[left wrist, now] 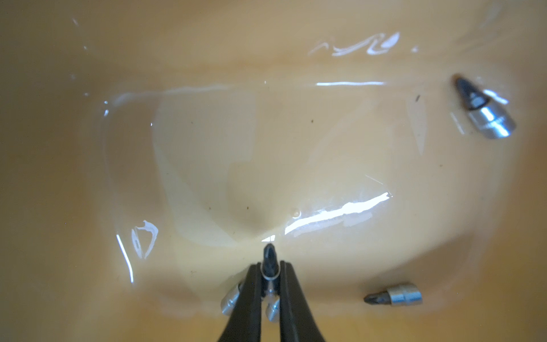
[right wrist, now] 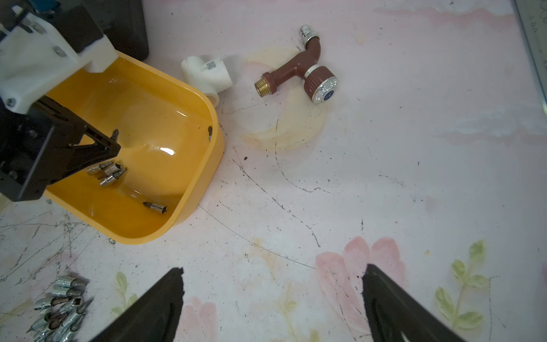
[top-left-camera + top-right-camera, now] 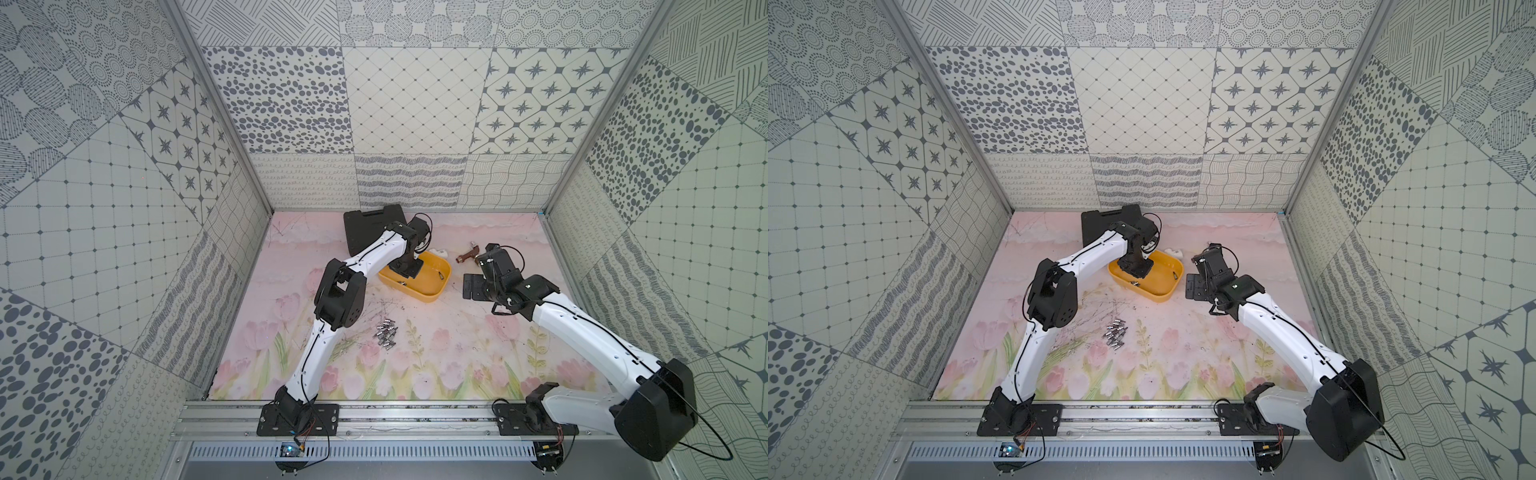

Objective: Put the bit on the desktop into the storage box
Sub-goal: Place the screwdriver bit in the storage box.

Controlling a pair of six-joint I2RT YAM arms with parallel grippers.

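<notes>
Pinching a bit [image 1: 269, 254] between jaws drawn almost together, the left gripper [image 1: 269, 264] hangs inside the yellow box [image 1: 207, 148]. The bit's long axis runs crosswise to the fingers. Its dark tip sticks out sideways from them toward the box's far side, close to the floor, though I cannot tell whether it touches. Since the floor lies close below the bit, the coming move looks to be a plain release with no travel. A few loose bits [image 2: 108, 173] lie on the floor just under the fingers, so the dropped one may land against them.

The right gripper [image 2: 273, 269] is spread wide and holds nothing. It hovers over bare table with the box off to one side of it.

The heap of bits [image 3: 385, 333] waiting on the table lies outside the box, back toward the left arm's base. It seems nearer the left gripper than the right.
</notes>
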